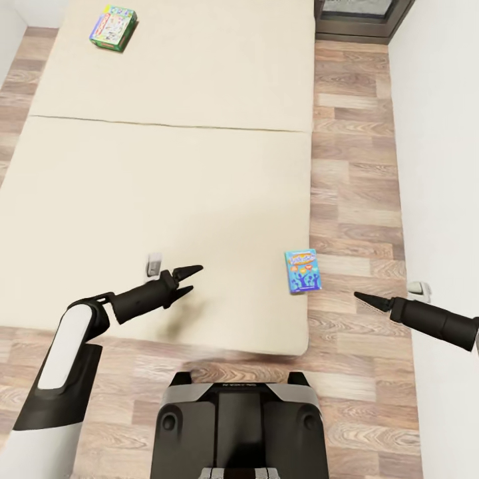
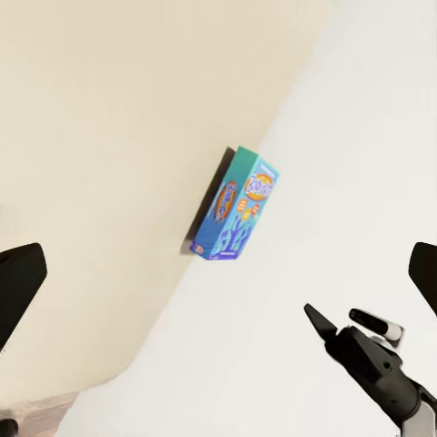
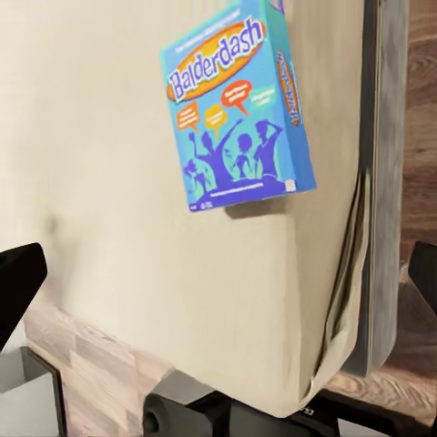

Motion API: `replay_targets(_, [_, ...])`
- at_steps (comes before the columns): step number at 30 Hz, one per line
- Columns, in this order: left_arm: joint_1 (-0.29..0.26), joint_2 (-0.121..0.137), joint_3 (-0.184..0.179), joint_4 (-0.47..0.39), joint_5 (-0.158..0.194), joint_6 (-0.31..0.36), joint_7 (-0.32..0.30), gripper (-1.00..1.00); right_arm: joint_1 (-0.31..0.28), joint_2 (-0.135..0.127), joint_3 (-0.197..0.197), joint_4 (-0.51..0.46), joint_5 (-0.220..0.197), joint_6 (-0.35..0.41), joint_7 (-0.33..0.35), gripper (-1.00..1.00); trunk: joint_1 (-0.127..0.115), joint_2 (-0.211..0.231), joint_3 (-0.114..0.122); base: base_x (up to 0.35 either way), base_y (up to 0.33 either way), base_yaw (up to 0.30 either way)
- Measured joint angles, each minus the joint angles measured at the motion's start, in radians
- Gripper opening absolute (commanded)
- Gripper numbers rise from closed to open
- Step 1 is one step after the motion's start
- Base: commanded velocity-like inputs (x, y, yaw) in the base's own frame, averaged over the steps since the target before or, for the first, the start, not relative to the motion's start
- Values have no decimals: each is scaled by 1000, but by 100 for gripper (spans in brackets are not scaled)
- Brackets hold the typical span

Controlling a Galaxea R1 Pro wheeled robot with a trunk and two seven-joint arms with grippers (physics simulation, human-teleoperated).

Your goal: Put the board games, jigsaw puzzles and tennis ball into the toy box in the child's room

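Beige mattress fabric covers the wide low bed [image 1: 166, 179], which takes up most of the head view, with wood-plank flooring [image 1: 359, 166] along its right side and in front of its near edge.

Left side: the left arm, white at the upper link and black toward the wrist, reaches forward from the lower left over the near part of the mattress. The left gripper [image 1: 186, 280] hovers above the bed surface with its two black fingers spread apart and nothing between them. Its small grey wrist camera [image 1: 154, 265] shows just behind it.

Far left corner of the bed: a flat rectangular green-edged board game box [image 1: 114, 26] lies on the mattress, well apart from both grippers.

Centre right: a smaller flat blue board game box labelled "Balderdash" [image 1: 303, 271] [image 2: 236, 218] [image 3: 238, 105] lies face up at the right edge of the mattress, near the foot corner. It is between the two grippers and touches neither.

Right side: the black right forearm extends inward from the right frame edge, over the flooring beside the white wall [image 1: 446, 166]. The right gripper [image 1: 370, 300] [image 2: 320, 324] points toward the blue box; its fingers are spread wide open, holding nothing.
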Motion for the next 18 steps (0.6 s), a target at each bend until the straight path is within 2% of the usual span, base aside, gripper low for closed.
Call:
replay_targets(1, [-1, 0, -1, 0, -1, 0, 1, 100, 0, 0, 0, 0, 0, 0, 0, 100, 4, -7, -3, 0, 0, 272])
replay_targets(3, [-25, -15, -31, -1, 4, 1, 50, 100, -1, 1, -14, 7, -19, 0, 13, 100, 12, -21, -9, 0, 0, 233])
replay_targets(6, [-34, -26, -46, -2, 5, 2, 70, 100, -1, 2, -19, 11, -28, 0, 18, 100, 23, -42, -19, 0, 0, 174])
replay_targets(9, [-54, -71, -89, -2, 4, 2, 116, 100, 3, 7, -32, 20, -47, 0, 27, 100, 35, -63, -28, 0, 0, 104])
replay_targets(10, [-54, -72, -89, -2, 2, 2, 116, 100, 3, 7, -32, 20, -48, 0, 27, 100, 38, -70, -31, 0, 0, 76])
replay_targets(12, [-68, -101, -112, -2, 1, 2, 143, 100, 2, 5, -43, 29, -54, 0, 30, 100, 46, -84, -38, 0, 0, 61])
replay_targets(13, [-68, -102, -113, -2, 0, 2, 144, 100, 2, 5, -43, 30, -54, 0, 30, 100, 50, -91, -41, 0, 0, 49])
replay_targets(15, [-83, -127, -130, -3, 2, 2, 164, 100, 0, 5, -63, 48, -59, 0, 32, 100, 58, -105, -47, 0, 0, 39])
replay_targets(16, [-83, -127, -130, -3, 1, 3, 165, 100, 0, 5, -63, 49, -60, 0, 32, 100, 61, -112, -50, 0, 0, 31])
replay_targets(18, [-99, -153, -158, -3, 5, 2, 179, 100, -1, 7, -98, 66, -63, 0, 33, 100, 69, -126, -56, 0, 0, 25])
